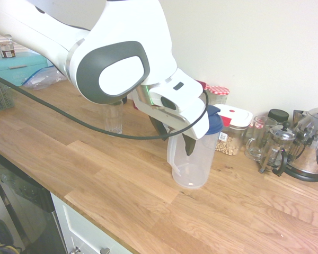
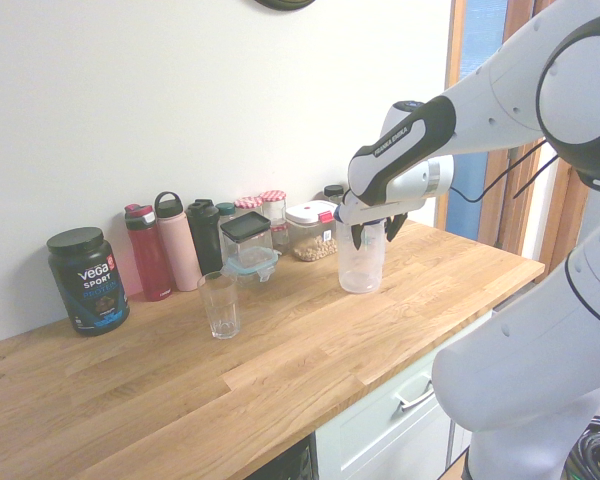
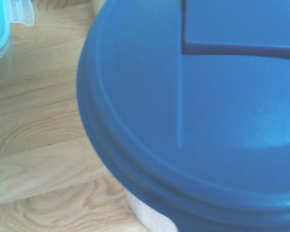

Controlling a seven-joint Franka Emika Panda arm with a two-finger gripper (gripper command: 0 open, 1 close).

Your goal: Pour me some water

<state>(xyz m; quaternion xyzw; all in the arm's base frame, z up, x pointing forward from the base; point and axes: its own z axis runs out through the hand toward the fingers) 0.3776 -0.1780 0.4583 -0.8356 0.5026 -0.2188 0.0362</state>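
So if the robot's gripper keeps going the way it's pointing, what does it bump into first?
Most likely the translucent plastic pitcher with the blue lid: the open gripper tilts down right at its top, and that lid fills most of the wrist view.

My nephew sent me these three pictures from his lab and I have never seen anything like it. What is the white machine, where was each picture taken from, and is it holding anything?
The white machine is a robot arm; the gripper at its end works like a hand. Two pictures come from cameras standing on opposite sides of a wooden counter. The third comes from a camera on the arm's wrist, so it shows mostly the blue lid of the clear plastic jug from very close. On the counter there are also an empty drinking glass, some bottles, storage jars and a dark tub of powder. The jaws are open around the jug's top, so nothing is held yet. It looks set to grasp the jug.
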